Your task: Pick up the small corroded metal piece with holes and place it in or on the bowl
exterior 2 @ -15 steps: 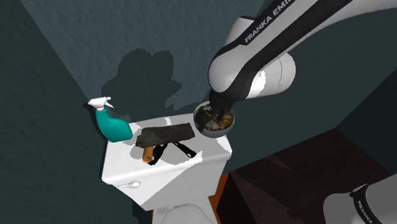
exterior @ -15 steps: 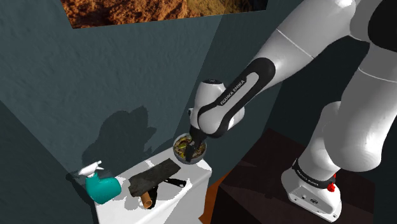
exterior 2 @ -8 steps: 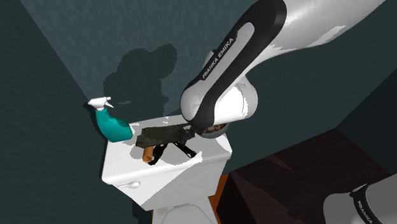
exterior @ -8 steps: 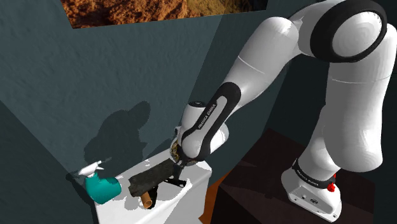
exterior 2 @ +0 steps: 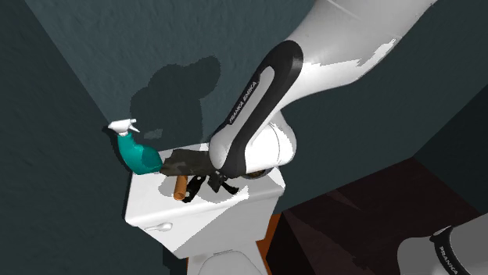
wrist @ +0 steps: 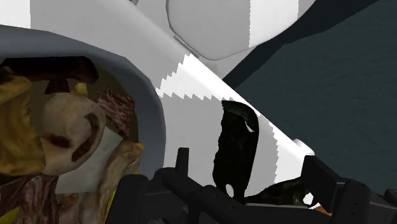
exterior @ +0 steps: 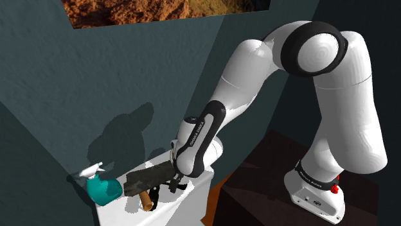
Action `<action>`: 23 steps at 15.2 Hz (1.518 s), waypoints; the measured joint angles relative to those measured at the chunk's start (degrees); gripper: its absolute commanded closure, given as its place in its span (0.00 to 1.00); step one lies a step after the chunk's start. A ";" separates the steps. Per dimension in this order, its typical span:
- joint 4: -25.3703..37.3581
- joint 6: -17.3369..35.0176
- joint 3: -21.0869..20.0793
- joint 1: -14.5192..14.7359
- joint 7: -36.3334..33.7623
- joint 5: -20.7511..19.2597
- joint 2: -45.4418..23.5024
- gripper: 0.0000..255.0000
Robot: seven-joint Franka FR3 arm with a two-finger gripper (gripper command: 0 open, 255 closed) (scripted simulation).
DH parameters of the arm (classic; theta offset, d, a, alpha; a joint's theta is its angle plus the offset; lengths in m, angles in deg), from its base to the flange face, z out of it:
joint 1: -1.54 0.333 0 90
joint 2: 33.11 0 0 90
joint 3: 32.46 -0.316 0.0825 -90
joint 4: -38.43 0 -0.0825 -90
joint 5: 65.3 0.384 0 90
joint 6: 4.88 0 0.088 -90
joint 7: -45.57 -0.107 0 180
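Five loose things and one bowl are carried by a white cistern lid [exterior 2: 152, 205] that is set into a corner of dark, rough-textured walls. At the lid's left end a teal spray bottle [exterior: 103, 188] [exterior 2: 139, 155] with a smooth body and a white trigger head is found, close to the left wall. Just right of it lies a larger dark slab: flat, elongated, almost black, mottled and pitted.

A short brown cylinder [exterior: 149, 202] [exterior 2: 180, 188] is placed on the near side of the slab, close to the lid's near edge. Two thin black metal pieces with holes are lodged just right of the cylinder; the one nearer the bowl is the small corroded metal piece.

The white arm [exterior: 199, 135] [exterior 2: 250, 101] is bent low over the lid's right half, so little open room is left between it and the far wall. Bare white surface is seen along the near edge.

The gripper [wrist: 248, 159] is held at the piece. The fingers [wrist: 182, 167] are spread and the dark strip is seen between them; whether it is touched by either cannot be told.

Beside the piece, with a strip of bare lid between, the bowl [wrist: 151, 108] is seen. It is round with a thick, smooth grey rim, and it is heaped with rough yellow, tan and brown scraps [wrist: 63, 127].

At the far right the arm's base is borne by a dark box stand [exterior: 257, 183].
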 measured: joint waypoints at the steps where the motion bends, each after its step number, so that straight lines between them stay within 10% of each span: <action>1: 0.38 0.42 -0.23 0.10 0.08 0.00 -0.78 0.00; 9: 2.41 1.76 -0.97 0.66 -0.03 -0.73 -3.05 0.00; 10: 2.27 1.81 -0.84 0.77 -0.25 -0.73 -2.89 1.00; 23: 0.93 0.58 0.31 0.15 -0.66 -0.70 -1.46 1.00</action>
